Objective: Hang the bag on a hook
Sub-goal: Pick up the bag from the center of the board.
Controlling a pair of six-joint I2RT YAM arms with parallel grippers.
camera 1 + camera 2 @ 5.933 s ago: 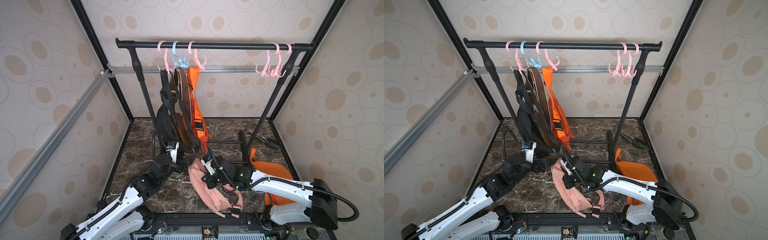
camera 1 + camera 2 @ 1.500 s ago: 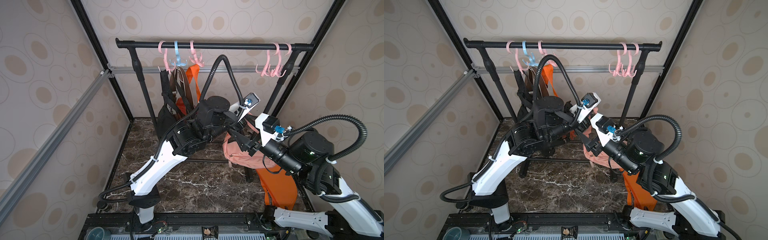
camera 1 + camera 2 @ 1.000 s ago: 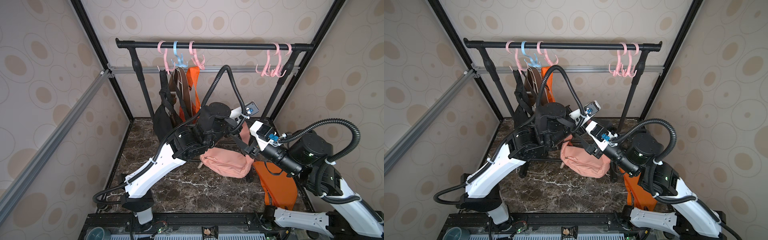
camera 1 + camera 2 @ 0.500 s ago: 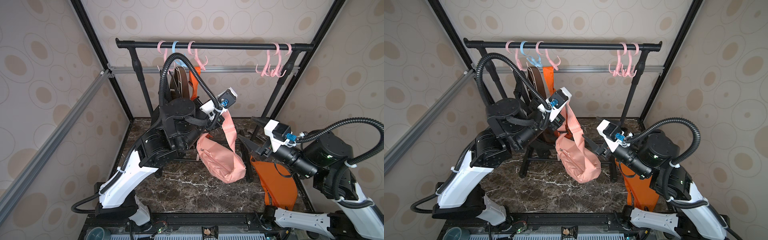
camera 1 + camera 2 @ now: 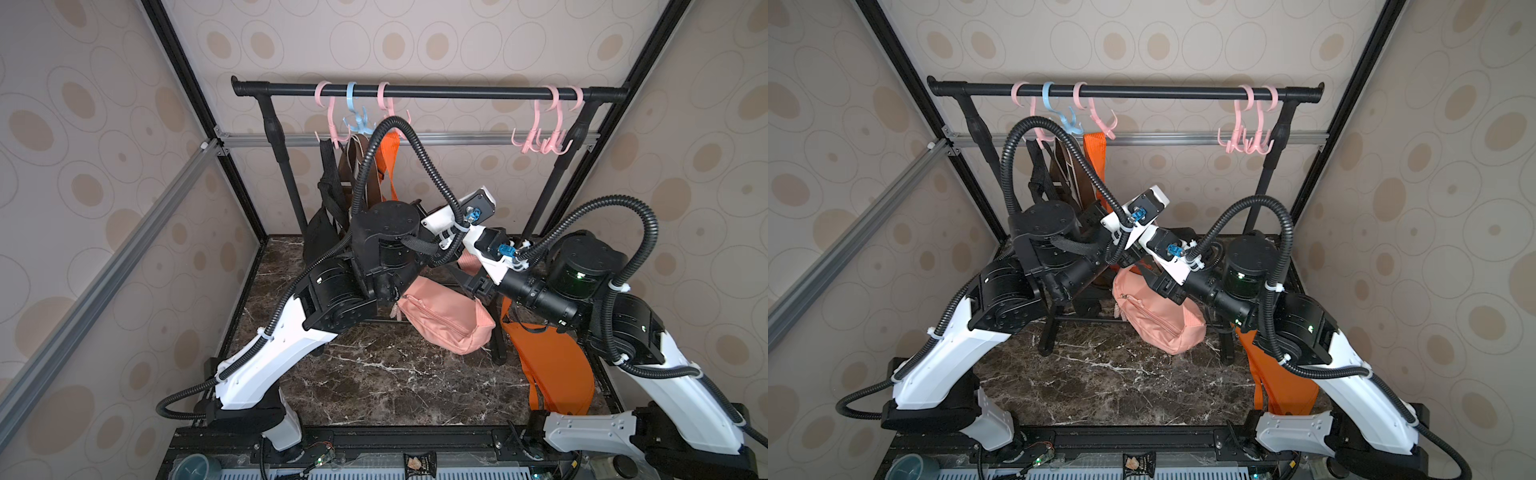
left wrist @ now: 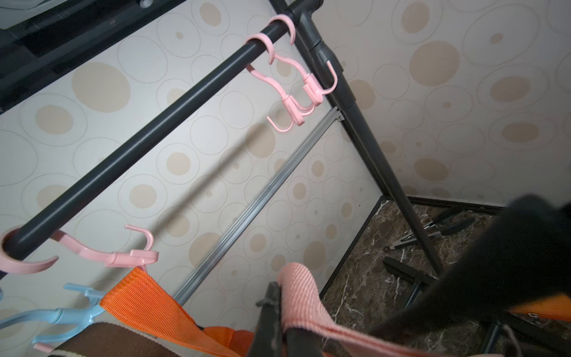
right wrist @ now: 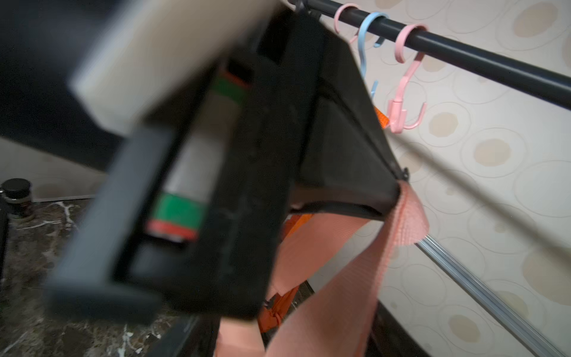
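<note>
The pink bag (image 5: 444, 316) (image 5: 1158, 316) dangles above the marble floor at mid-scene. Its strap (image 6: 296, 287) rises to my left gripper (image 6: 279, 289), whose jaws are shut on a fold of it. My right gripper (image 7: 287, 337) is pushed up under the left wrist; its fingers stand open, and the strap (image 7: 355, 278) loops down between them. In both top views the two wrists cross and hide the fingertips. Free pink hooks (image 5: 540, 141) (image 5: 1246, 141) (image 6: 296, 102) hang at the rail's right end. Another pink hook (image 6: 129, 256) (image 7: 404, 117) hangs at the left.
The black rail (image 5: 457, 89) spans the back. Black, brown and orange bags (image 5: 353, 187) hang from the left hooks. An orange bag (image 5: 552, 365) lies by the right arm's base. The rack's right leg (image 6: 386, 160) slants down to the floor, and black tongs (image 6: 432, 228) lie beside it.
The left arm has swung right and up, and the bag now hangs above the floor. The right gripper, apart from the bag before, has moved in under the left wrist to the strap.
</note>
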